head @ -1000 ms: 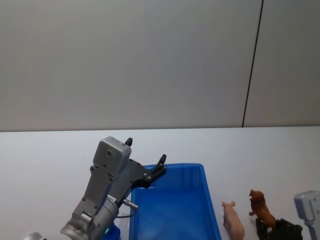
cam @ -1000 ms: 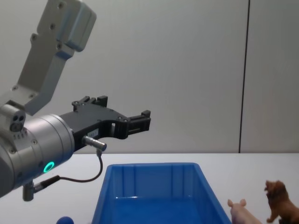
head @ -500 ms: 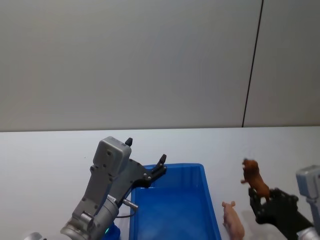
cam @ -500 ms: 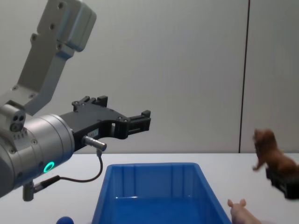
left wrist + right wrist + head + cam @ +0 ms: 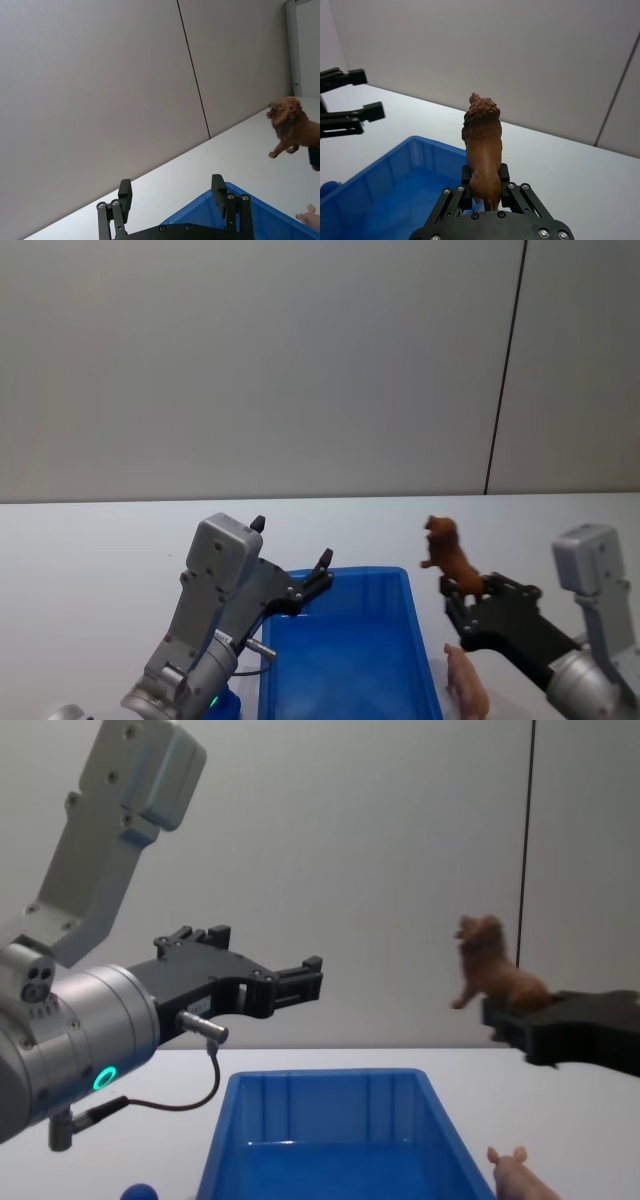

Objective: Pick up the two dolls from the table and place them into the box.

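1. Two dolls are in play. The right tool pinches the lion low on its body between both fingers, so the figure stands above the fingertips with its head up.
2. The lion is raised clear of the tabletop. The box lies below the right tool and off to its left. From the head view I judge the lion to be near the right rim, not yet over the middle of the box.
3. The step in hand looks like the carry to the box. To do it well, move the right tool sideways until the blue floor sits squarely beneath the fingers.
4. Lower the lion toward the floor before spreading the fingers; a drop from this height could make it bounce or tip onto the rim.
5. The grip is low and the lion's bulk is above it, so it may pivot. Smooth, unhurried motion suits it.
6. The left tool hangs spread and empty across the box from the right tool, above the far left rim. Keep the carry short of it.
7. The lion is reddish-brown with a shaggy mane and its forelegs held out, and it looks rigid.
8. The pig is smooth and pale pink. It lies on the tabletop just below the right tool, outside the box, and is not yet picked up.
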{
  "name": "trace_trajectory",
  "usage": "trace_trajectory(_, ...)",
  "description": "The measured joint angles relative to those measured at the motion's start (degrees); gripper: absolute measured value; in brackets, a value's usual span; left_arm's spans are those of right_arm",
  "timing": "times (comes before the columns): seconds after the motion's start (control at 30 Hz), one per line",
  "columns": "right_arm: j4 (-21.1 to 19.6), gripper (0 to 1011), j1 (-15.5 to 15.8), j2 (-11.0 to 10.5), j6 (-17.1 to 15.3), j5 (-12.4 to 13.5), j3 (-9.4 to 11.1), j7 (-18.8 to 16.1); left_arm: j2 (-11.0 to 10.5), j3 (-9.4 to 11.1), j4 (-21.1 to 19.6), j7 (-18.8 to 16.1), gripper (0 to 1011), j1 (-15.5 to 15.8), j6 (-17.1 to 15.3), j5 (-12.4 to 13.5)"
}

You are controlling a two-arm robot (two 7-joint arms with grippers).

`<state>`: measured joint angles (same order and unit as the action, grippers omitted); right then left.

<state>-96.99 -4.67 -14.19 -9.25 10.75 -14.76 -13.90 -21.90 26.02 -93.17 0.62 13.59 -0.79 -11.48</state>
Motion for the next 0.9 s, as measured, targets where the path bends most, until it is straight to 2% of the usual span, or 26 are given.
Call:
trace_trajectory(0.17,2.2,280,-2.3,1.7,-0.9,-0.2,-0.9,-3.1,0.0,0.0,0.0,0.0,1001,0.0,0.0,0.0)
trace_trajectory(0.33,4.0,305,-3.8,2.8,-1.5,-0.4,-1.5,-4.8,0.0,0.0,0.0,0.0,1001,0.0,0.0,0.0)
trace_trajectory(0.4,5.0,404,-4.6,3.4,-1.8,-0.5,-1.9,-5.6,0.0,0.0,0.0,0.0,1001,0.0,0.0,0.0)
trace_trajectory(0.43,5.3,404,-4.8,3.5,-1.8,-0.5,-1.9,-5.8,0.0,0.0,0.0,0.0,1001,0.0,0.0,0.0)
trace_trajectory(0.57,6.9,568,-6.0,4.3,-2.2,-0.7,-2.4,-6.7,0.0,0.0,0.0,0.0,1001,0.0,0.0,0.0)
trace_trajectory(0.67,7.5,627,-6.5,4.6,-2.4,-0.8,-2.5,-6.8,0.0,0.0,0.0,0.0,1001,0.0,0.0,0.0)
trace_trajectory(0.7,7.9,689,-6.7,4.7,-2.5,-0.9,-2.5,-6.8,0.0,0.0,0.0,0.0,1001,0.0,0.0,0.0)
trace_trajectory(0.9,8.4,841,-7.0,4.9,-2.7,-1.1,-2.5,-5.9,0.0,0.0,0.0,0.0,1001,0.0,0.0,0.0)
